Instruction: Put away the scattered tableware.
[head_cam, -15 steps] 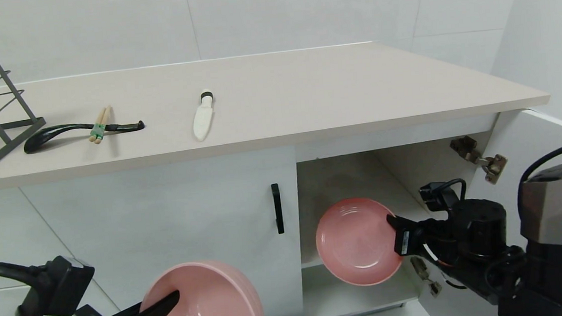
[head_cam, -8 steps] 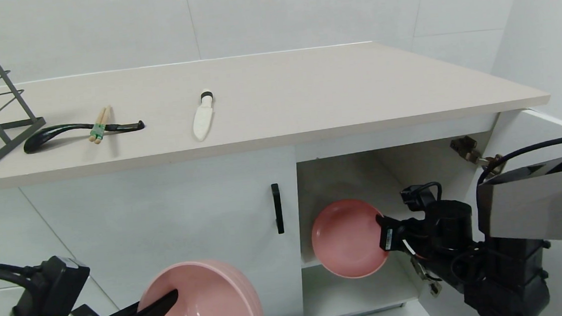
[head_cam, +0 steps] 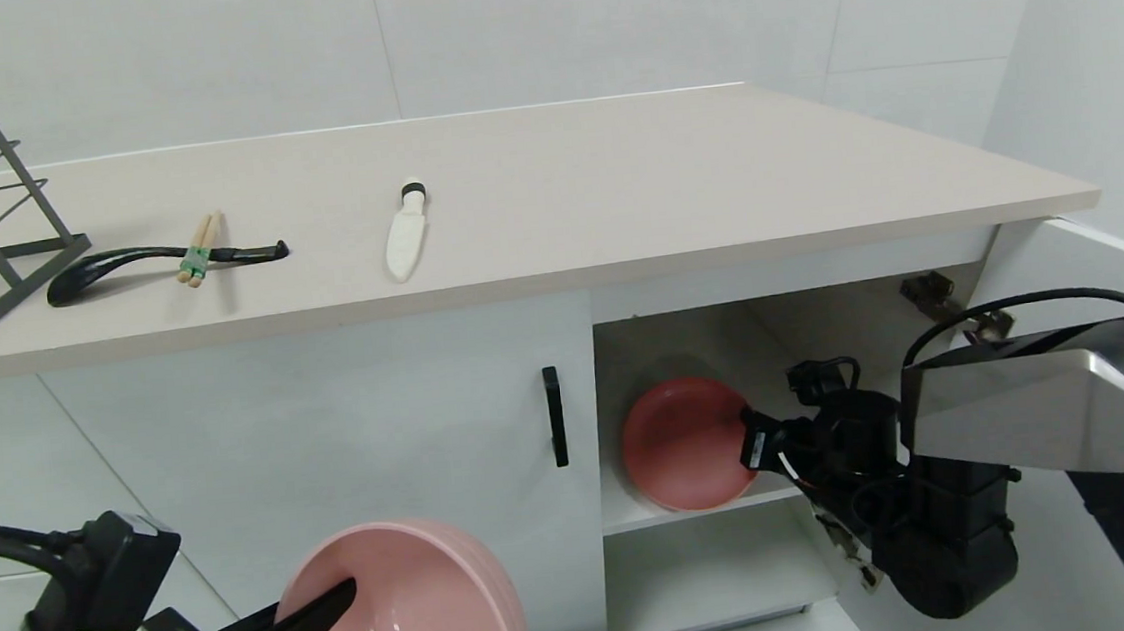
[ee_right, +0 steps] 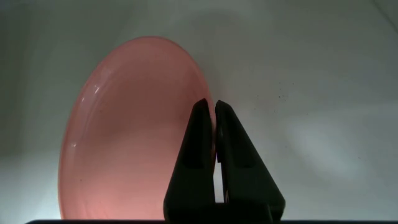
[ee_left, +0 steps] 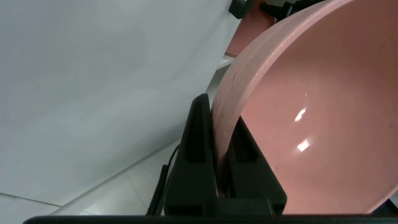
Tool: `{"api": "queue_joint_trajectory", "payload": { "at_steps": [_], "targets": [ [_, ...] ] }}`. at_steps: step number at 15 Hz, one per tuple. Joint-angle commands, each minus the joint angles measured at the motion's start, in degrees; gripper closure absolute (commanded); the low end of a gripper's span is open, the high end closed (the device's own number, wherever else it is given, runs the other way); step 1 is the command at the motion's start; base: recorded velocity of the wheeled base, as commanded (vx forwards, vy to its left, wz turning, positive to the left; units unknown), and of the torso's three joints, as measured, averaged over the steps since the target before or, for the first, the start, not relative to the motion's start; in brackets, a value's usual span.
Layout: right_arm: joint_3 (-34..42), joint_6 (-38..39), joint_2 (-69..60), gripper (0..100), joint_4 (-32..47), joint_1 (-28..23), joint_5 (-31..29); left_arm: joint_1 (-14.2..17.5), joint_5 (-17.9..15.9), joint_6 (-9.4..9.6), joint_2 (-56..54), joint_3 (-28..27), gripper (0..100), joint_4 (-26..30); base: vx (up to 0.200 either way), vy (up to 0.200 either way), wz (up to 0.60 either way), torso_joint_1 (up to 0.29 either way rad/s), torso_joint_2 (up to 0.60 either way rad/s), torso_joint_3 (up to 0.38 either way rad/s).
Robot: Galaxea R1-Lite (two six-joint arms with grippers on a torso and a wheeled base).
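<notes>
Right pincer (head_cam: 746,433) on plate (head_cam: 677,442), inside cabinet (head_cam: 824,327)

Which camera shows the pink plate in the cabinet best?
Head view: the whole plate on edge in the cabinet, right hand at its rim. Right wrist view shows it close, lower part cut off. Left wrist view catches a sliver.

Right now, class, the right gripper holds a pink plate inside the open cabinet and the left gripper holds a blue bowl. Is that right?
No. The bowl in the left gripper is pink, not blue; the left wrist view shows it. The rest stands: the right gripper holds a pink plate inside the open cabinet.
</notes>
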Motion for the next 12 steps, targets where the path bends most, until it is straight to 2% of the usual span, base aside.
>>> {"api": "queue_joint_trajectory", "payload": {
  "at_steps": [1, 4, 12],
  "targets": [
    [-2.01, 0.23, 2.77, 100, -0.06, -0.43, 0.0, -0.03, 0.01, -0.1, 0.14, 0.01, 100, -0.04, 0.0, 0.0, 0.0, 0.0, 0.0, 0.0],
    [-5.7, 4.45, 3.74, 100, -0.06, 0.1, 0.0, -0.03, 0.01, -0.1, 0.23, 0.01, 100, 0.05, 0.0, 0.0, 0.0, 0.0, 0.0, 0.0],
    [-9.75, 4.8, 7.61, 100, -0.06, 0.01, 0.09, -0.03, 0.01, -0.1, 0.4, 0.01, 100, -0.13, 0.0, 0.0, 0.0, 0.0, 0.0, 0.0]
  ]
}}
